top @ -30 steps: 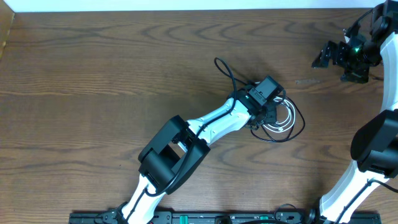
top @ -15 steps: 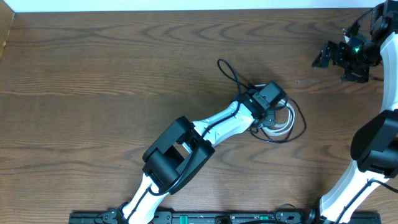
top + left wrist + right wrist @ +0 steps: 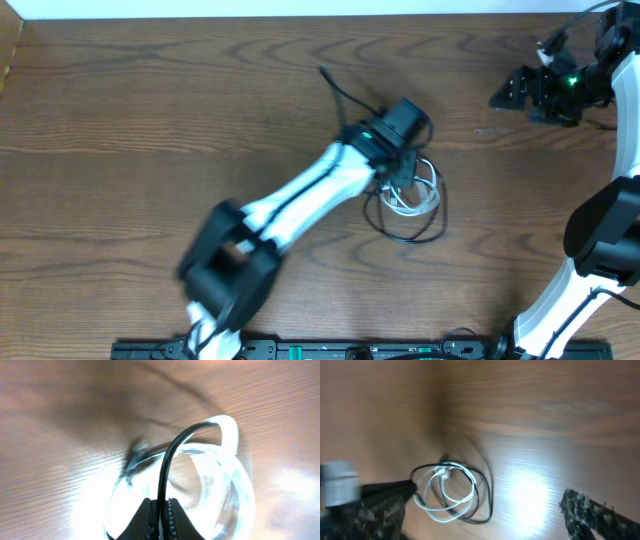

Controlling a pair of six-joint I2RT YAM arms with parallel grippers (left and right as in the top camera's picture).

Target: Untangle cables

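Note:
The white cable and the black cable lie in overlapping loops at the table's middle. My left gripper is over their upper left edge. In the left wrist view the gripper is shut on the black cable, which arches up out of the jaws, with the blurred white cable looped around it. My right gripper is far off at the table's upper right, open and empty. In the right wrist view its gripper frames the distant cables.
The table is dark wood. A thicker black wire on the left arm sticks out above and to the left of the left gripper. The left arm runs diagonally from the front edge to the cables.
My left gripper has moved up and to the left, dragging the cables with it. The black loop has stretched out below. The right gripper has shifted slightly left.

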